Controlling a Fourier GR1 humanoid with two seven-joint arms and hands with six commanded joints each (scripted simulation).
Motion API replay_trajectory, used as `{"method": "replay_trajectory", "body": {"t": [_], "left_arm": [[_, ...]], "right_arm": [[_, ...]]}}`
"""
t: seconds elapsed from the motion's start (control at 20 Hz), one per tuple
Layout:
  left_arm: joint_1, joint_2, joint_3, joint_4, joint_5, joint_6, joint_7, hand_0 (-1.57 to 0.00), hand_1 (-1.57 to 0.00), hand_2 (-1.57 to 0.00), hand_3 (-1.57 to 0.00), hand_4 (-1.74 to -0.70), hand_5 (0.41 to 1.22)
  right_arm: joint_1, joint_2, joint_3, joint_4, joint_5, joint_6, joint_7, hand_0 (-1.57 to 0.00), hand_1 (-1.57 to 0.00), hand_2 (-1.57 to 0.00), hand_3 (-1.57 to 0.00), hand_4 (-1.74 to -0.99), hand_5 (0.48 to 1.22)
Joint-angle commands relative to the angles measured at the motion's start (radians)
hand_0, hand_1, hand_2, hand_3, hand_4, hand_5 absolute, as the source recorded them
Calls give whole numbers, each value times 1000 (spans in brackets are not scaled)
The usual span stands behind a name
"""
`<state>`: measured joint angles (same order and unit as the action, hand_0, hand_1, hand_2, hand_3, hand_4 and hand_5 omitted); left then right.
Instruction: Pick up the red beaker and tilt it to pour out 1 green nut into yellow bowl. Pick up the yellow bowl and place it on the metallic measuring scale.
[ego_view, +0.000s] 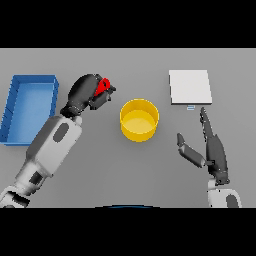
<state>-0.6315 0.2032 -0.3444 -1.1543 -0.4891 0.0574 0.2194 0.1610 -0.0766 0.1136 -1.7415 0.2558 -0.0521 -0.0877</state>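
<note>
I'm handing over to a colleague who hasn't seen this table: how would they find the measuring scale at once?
Start at the yellow bowl in the middle of the grey table, then look toward the far right. The measuring scale is the flat pale square slab there, just beyond the fingertips of the open right hand. Unlike the bowl and the blue tray, it has no walls.

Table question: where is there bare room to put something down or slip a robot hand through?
Bare patches: between the yellow bowl and the open right robot hand; along the far edge between the blue tray and the scale. Crowded: the left robot hand, gripping the red beaker, beside the bowl.
</note>
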Motion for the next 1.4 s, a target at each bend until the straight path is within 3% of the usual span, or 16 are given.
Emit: {"method": "replay_trajectory", "body": {"t": [0.0,0.3,0.45,0.5,0.7,0.95,1.2,1.35], "left_arm": [[-25,7,-40,6,-47,-10,33,-1569,-1569,-1569,-1568,-1738,1133],[-147,53,-226,72,-245,-76,77,-1570,-1570,-1570,-1570,-1740,1182],[-203,92,-287,83,-298,-133,47,-1571,-1571,-1571,-1571,-1649,1201],[-230,88,-311,102,-316,-151,41,-1571,-1571,-1571,-1571,-1666,1205],[-324,101,-414,138,-374,-260,-1,-1571,-1571,-1571,-1277,-1701,1215],[-404,89,-552,198,-451,-319,-74,-1571,-1571,-1571,-1475,-1726,1219],[-481,83,-680,237,-517,-398,-109,-1571,-1571,-1571,-1539,-1736,1220],[-518,81,-743,252,-555,-389,-127,-1571,-1571,-1571,-1555,-1739,1221]], "right_arm": [[-6,4,5,-4,0,3,4,1,1,1,1,-1254,687],[9,-2,4,-30,-9,12,20,1,1,1,1,-1274,702],[19,-4,2,-28,-13,15,10,1,1,1,1,-1284,705],[16,-2,0,-28,-23,20,7,1,1,1,1,-1283,702],[9,19,-4,-14,-35,9,-4,1,1,1,1,-1292,678],[11,35,-17,5,-63,8,-17,1,1,1,1,-1291,648],[14,44,-12,11,-50,-2,-28,1,1,1,1,-1291,631],[10,45,-7,12,-28,-17,-8,1,1,1,1,-1278,609]]}}
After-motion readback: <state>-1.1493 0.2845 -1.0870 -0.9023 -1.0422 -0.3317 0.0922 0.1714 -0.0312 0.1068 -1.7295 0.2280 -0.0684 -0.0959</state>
